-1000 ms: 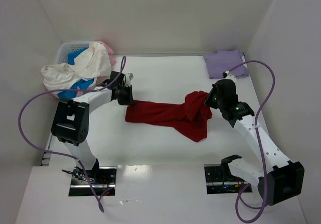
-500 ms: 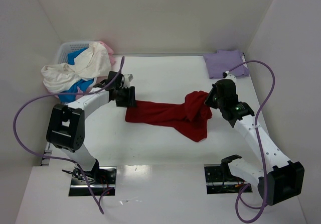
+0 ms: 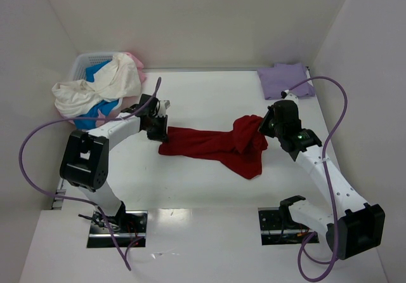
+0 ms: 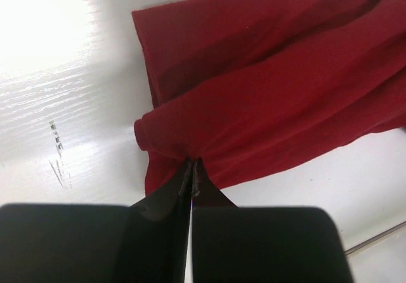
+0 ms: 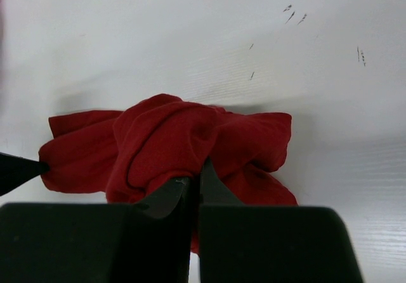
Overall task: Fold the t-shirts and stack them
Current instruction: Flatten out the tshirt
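The dark red t-shirt (image 3: 212, 144) lies stretched across the middle of the table, bunched at its right end. My left gripper (image 3: 161, 133) is shut just over its left edge; the left wrist view shows the jaws empty just over the red cloth (image 4: 254, 105). My right gripper (image 3: 266, 127) is shut on the bunched right end (image 5: 184, 143). A folded pale lavender t-shirt (image 3: 285, 80) lies at the far right corner. Cream-white (image 3: 95, 86), bright blue (image 3: 95, 113) and pink (image 3: 134, 61) t-shirts are piled in and over the basket.
The white lattice basket (image 3: 85, 62) stands at the far left by the wall. White walls close in the table on the left, back and right. Purple cables loop beside both arms.
My left gripper moved a little toward the near side of the table, and is now just over the shirt's left edge. The right arm and the shirt's right end have not moved.
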Robot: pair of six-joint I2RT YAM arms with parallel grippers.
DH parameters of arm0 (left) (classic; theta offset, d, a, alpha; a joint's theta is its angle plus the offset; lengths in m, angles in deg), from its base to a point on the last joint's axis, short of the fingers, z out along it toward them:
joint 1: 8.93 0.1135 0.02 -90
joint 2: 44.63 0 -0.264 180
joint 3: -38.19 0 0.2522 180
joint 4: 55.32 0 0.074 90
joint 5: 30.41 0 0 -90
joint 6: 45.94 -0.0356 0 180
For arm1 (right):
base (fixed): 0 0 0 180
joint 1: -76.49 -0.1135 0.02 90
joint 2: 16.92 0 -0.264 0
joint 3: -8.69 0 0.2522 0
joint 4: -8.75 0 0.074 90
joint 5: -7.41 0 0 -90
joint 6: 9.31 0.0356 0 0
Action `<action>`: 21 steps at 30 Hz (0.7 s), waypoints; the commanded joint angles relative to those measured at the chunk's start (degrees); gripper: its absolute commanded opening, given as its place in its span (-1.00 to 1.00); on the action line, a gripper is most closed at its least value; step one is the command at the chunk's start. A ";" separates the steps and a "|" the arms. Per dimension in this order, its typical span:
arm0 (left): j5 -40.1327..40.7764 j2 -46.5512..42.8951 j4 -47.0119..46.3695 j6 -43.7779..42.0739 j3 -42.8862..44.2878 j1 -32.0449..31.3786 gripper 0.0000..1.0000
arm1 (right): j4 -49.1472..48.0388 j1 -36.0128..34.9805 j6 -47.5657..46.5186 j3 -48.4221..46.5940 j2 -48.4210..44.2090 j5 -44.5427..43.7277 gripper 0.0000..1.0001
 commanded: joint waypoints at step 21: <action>-7.37 -19.34 17.86 4.73 0.98 -10.53 1.00 | -4.22 0.45 -0.06 0.45 -0.55 -0.73 -0.95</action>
